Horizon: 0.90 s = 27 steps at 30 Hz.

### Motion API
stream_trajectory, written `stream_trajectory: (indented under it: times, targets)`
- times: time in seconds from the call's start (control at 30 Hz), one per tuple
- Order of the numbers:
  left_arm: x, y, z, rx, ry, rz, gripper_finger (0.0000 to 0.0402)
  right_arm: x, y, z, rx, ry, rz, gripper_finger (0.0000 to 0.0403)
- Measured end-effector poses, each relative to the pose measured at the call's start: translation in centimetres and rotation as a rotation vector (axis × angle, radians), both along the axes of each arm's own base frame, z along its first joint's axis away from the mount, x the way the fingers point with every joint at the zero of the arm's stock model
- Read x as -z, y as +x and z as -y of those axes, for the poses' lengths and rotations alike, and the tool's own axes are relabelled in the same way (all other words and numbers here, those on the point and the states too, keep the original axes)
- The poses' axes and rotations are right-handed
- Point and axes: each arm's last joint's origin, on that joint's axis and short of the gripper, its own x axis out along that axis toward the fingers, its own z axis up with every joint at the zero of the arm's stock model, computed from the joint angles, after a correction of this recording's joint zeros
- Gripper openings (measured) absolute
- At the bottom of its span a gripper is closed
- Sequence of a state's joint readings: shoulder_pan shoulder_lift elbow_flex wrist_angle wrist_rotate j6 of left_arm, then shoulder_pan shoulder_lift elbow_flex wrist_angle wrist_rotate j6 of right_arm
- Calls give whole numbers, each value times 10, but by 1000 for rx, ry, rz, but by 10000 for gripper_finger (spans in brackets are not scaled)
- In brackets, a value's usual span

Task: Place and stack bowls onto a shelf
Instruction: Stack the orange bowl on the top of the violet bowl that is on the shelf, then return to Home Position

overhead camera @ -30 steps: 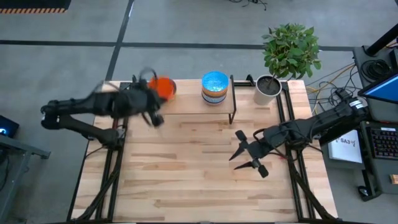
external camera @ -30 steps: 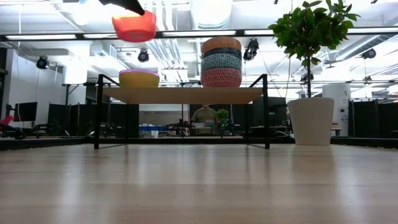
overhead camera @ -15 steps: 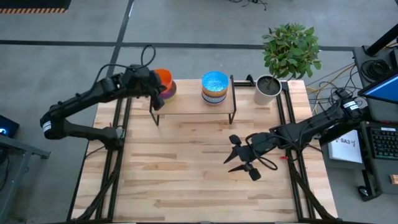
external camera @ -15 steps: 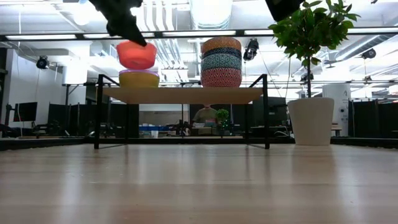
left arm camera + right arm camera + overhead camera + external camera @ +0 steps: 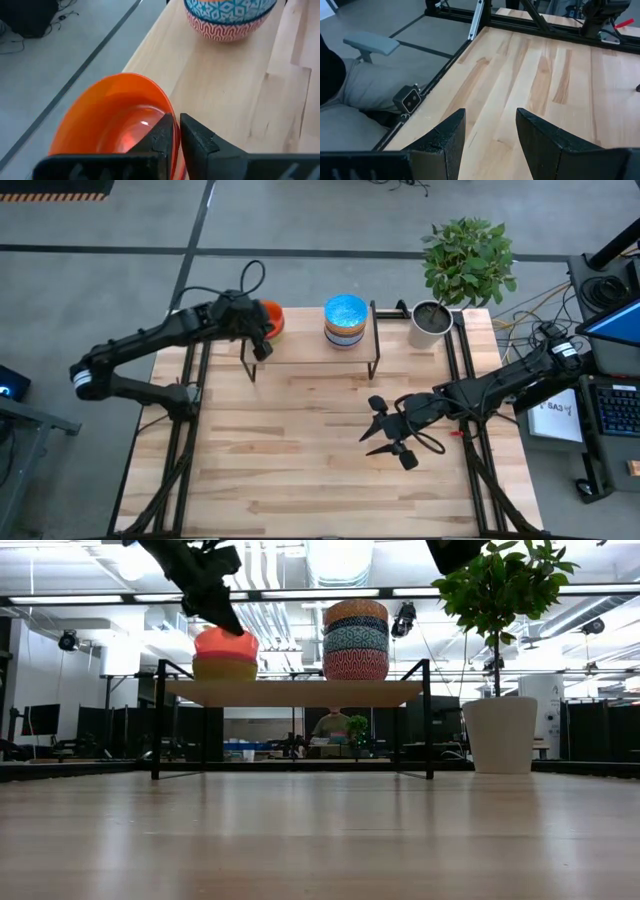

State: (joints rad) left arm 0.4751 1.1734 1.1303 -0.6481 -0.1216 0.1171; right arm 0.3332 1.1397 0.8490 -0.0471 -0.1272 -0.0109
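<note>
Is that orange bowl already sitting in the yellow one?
Yes. The orange bowl is nested in the yellow bowl on the shelf, with the left gripper pinching its rim.

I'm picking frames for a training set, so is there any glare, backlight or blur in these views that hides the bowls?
Left wrist view: a bright highlight sits inside the orange-red bowl. Low view: ceiling lights backlight the scene, so the left gripper is a silhouette. High view: even light, and the stack of patterned bowls is clear.

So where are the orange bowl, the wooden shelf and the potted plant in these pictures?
orange bowl [image 5: 225, 643]: low view, its side wall.
wooden shelf [image 5: 300, 692]: low view, front edge of its board.
potted plant [image 5: 499, 734]: low view, its pale pot.
</note>
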Motion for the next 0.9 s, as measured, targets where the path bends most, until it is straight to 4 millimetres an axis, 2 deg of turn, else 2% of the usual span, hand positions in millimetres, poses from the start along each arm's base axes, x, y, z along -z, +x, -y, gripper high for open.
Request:
stream_trajectory:
  times: [0.3, 0.47, 0.53, 0.63, 0.77, 0.9]
  targets:
    - [2, 3, -2, 8, 8, -10, 67, 0, 0, 0, 4, 9, -4, 164]
    - [-7, -3, 9, 15, -9, 54, 79, 0, 0, 0, 2, 5, -2, 164]
    - [-11, -4, 22, 66, -47, 98, 79, 3, -1, 0, -5, -7, -3, 164]
    - [-5, -6, 50, 179, -88, 174, 80, 14, -2, 1, -22, -35, 31, 164]
    - [20, -14, 89, 363, -80, 271, 80, 27, -3, 7, -35, -64, 132, 164]
    - [48, -30, 119, 524, -79, 387, 80, 37, -6, 29, -26, -43, 143, 164]
